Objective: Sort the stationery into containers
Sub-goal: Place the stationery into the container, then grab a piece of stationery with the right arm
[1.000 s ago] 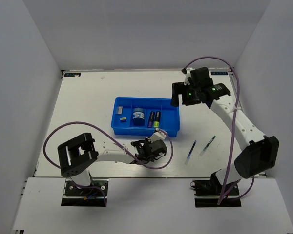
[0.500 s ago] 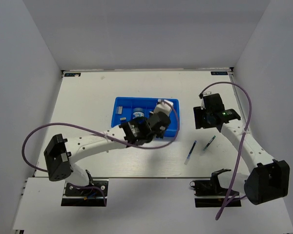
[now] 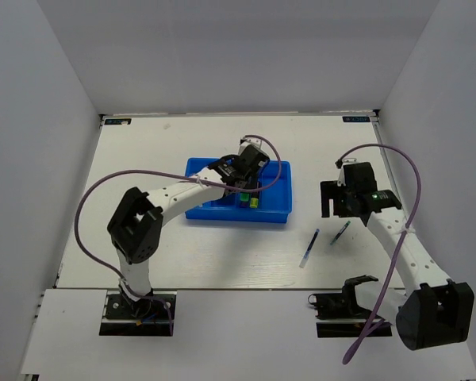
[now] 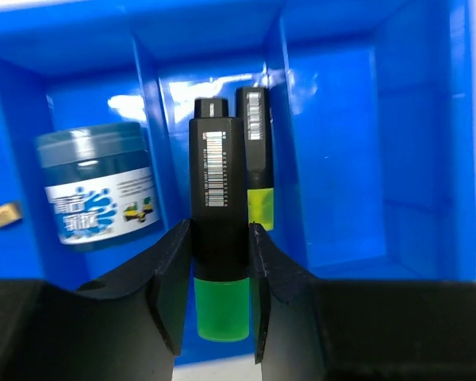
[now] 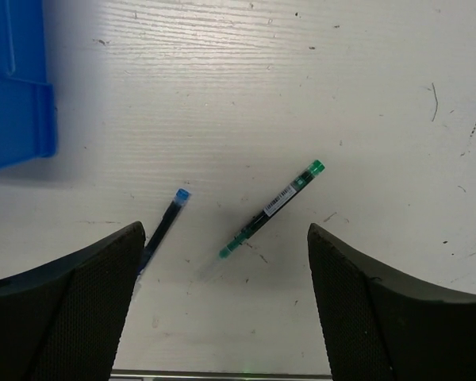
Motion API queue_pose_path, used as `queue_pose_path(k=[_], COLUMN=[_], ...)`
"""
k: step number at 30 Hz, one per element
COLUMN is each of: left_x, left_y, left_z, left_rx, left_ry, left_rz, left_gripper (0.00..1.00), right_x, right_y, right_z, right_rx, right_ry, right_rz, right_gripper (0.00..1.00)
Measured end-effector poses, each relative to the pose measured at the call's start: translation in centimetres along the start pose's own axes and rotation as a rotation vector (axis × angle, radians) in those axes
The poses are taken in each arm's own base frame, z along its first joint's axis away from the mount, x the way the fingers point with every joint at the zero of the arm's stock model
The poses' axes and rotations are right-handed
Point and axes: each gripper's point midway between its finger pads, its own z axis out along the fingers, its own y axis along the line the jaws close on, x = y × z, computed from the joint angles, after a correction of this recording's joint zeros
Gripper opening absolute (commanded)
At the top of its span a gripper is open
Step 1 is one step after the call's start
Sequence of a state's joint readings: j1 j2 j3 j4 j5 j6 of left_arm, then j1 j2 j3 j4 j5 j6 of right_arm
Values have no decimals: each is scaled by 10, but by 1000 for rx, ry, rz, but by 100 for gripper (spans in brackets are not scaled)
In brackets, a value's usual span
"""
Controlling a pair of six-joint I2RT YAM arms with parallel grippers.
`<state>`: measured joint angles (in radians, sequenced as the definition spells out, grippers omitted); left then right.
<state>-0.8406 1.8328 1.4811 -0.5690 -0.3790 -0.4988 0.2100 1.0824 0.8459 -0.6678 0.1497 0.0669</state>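
Top external: fixed high behind the arm bases, tilted down and forward, far enough to take in the whole table and both arms.

Left wrist: mounted behind the left gripper, looking along the fingers, very close. The blue tray fills the frame ahead of the tips, with the green-black marker between them.

Right wrist: behind the right gripper, facing straight down, farther off. The teal pen and blue pen lie between the fingers, and a tray corner sits off to the left.

Overlap: the top view covers everything both wrists see. The wrist views share only the tray, different parts of it.
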Motion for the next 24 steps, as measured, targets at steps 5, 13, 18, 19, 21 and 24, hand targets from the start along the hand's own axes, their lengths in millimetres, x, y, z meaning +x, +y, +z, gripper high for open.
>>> queue_pose_path(k=[5,13,18,19,21,24], left_x=[20,5,-3,-4,-5,4], left_y=[4,-1,-7,-8,-10,-17], left_z=[25,31,25,22,6,-36], left_rx=[-13,16,44,53,79,143], left_ry=[74,59,40,32,6,-32], left_rz=[-22,-60,-63,-64,-52,-1], left_gripper=[41,73,67,54,12,10], right_x=[6,23,34,37,47,61], right_y=[0,4,11,12,15,17], right_z=[-1,3,4,5,6,5], right_rx=[-30,-92,-153,-164,-190,-235], right_ry=[7,60,114,134,183,248], right_rz=[28,70,59,52,29,-40], right_gripper=[66,58,50,44,40,36])
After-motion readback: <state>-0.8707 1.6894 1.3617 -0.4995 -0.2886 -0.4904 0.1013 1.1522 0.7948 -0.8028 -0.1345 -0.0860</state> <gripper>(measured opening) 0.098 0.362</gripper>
